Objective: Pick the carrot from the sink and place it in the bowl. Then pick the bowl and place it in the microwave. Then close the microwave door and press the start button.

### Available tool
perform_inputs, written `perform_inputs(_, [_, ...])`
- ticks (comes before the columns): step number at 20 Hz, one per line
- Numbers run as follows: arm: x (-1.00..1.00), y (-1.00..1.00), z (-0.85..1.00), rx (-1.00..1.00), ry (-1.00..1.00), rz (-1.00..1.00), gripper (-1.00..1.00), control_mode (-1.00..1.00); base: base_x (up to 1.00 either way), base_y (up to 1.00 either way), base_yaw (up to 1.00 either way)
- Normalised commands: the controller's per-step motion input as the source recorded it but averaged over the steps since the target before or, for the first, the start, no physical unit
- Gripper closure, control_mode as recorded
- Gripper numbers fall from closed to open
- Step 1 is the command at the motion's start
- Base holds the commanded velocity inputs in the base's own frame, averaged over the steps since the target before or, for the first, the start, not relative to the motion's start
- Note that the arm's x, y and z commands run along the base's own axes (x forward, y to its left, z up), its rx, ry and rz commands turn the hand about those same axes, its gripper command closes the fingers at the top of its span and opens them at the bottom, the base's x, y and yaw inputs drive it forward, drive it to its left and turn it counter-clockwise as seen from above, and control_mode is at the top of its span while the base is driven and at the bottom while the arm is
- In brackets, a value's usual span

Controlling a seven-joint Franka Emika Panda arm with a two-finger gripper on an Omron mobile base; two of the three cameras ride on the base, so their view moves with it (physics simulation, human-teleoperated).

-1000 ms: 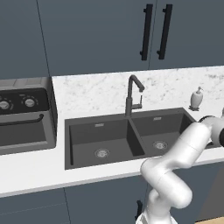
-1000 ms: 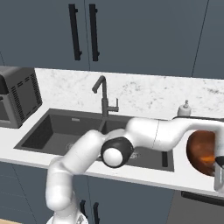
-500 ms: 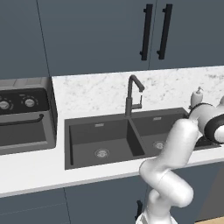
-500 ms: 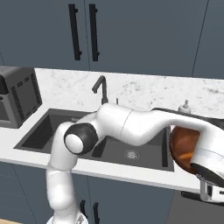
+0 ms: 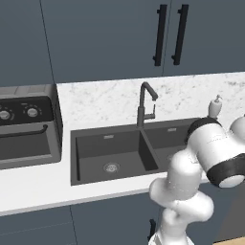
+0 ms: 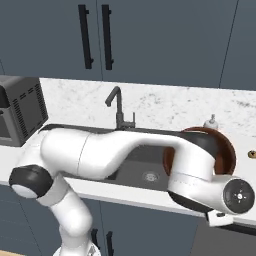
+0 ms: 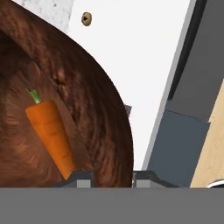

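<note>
My tool (image 7: 111,177) is clenched on the rim of the bowl (image 7: 87,113); in the hand view one dark tip sits inside the wall and the other outside it, with the rim between them. The carrot (image 7: 50,133) lies inside the bowl, just beyond my inner tip, thin end toward the tool and green stub pointing away. Bowl interior is reddish-brown, wood-grained. In the right base view the bowl (image 6: 226,150) shows behind my wrist, tilted on edge over the right end of the sink (image 6: 145,172), partly covering it. Past the bowl rim, far from my tool, a small tan round object (image 7: 86,19) lies on the desk. The tap (image 5: 145,103) stands behind the sink (image 5: 110,153), well to the left of my tool.
</note>
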Motion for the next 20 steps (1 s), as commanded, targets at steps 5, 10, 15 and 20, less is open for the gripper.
perform_inputs(5, [0.30,0.75,0.12,-0.15,0.13,0.00,1.00,-1.00,0.00,0.00,0.00])
perform_inputs(10, [0.03,0.73,0.55,-0.01,0.33,0.00,1.00,-1.00,0.00,0.00,0.00])
perform_inputs(15, [0.16,0.66,0.55,0.00,0.49,0.00,1.00,-1.00,0.00,0.00,0.00])
perform_inputs(20, [-0.01,0.39,0.27,0.00,0.24,0.01,1.00,-1.00,0.00,0.00,0.00])
